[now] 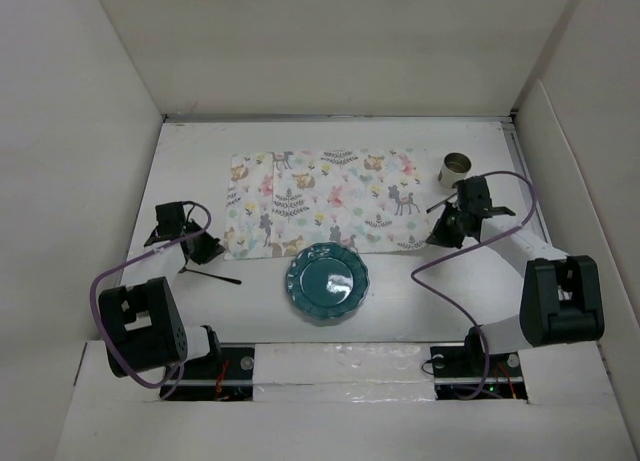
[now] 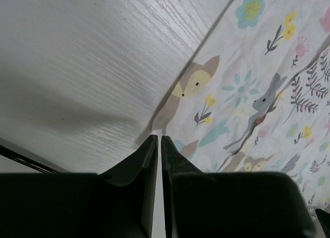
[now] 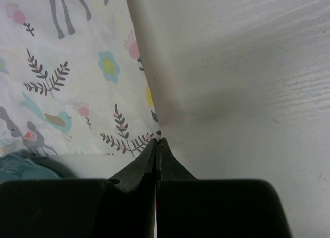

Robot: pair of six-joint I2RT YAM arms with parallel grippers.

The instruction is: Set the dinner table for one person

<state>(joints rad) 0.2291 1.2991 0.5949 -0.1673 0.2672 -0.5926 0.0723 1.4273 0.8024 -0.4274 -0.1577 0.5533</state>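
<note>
White matte tabletop (image 1: 420, 296) lies beneath both arms. On it the placemat (image 1: 320, 196) runs left-right, a pincer at each near corner: left pincer (image 2: 159, 140) slightly open, right pincer (image 3: 156, 143) shut.

You look into a space closed by plain matte white panels, the back panel (image 1: 340, 41) standing between the left panel (image 1: 60, 131) and the right panel (image 1: 567, 171), under soft even light that gives only weak grey shadows.
</note>
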